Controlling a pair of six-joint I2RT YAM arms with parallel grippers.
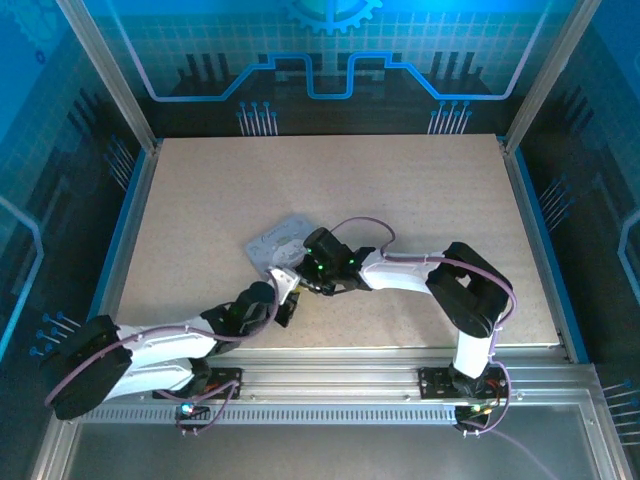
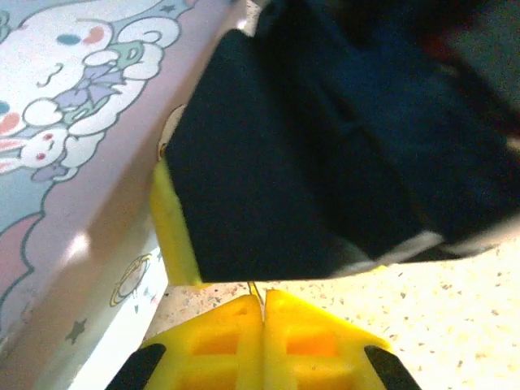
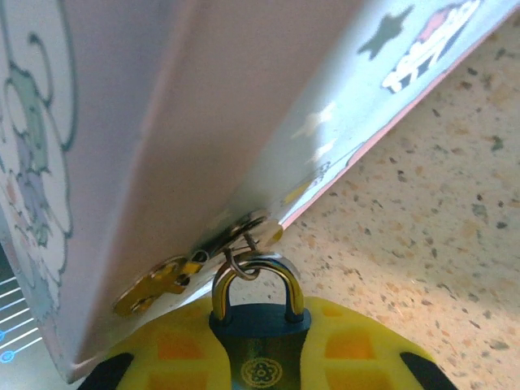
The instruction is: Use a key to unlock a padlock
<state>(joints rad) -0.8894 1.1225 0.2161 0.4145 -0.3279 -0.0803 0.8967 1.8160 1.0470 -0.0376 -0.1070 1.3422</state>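
Note:
The padlock (image 3: 260,345), a small dark blue block with a flower emblem, sits between my right gripper's (image 3: 260,321) yellow fingers, which are shut on its body. Its shiny shackle (image 3: 286,280) is closed and hooks through a wire ring on the brass hasp (image 3: 162,280) of the tin (image 3: 162,122). My left gripper (image 2: 262,299) is shut, with a thin metal sliver, the key (image 2: 255,290), poking out between its tips. Directly ahead of the key is the dark body of the right gripper (image 2: 268,162). From above, both grippers meet at the tin's near edge (image 1: 296,283).
The pale tin (image 1: 280,240) with cartoon print lies mid-table and stands close on the left of the left gripper (image 2: 73,122). Speckled tabletop (image 1: 430,190) spreads round it. Metal frame posts (image 1: 105,70) and blue walls close in the table.

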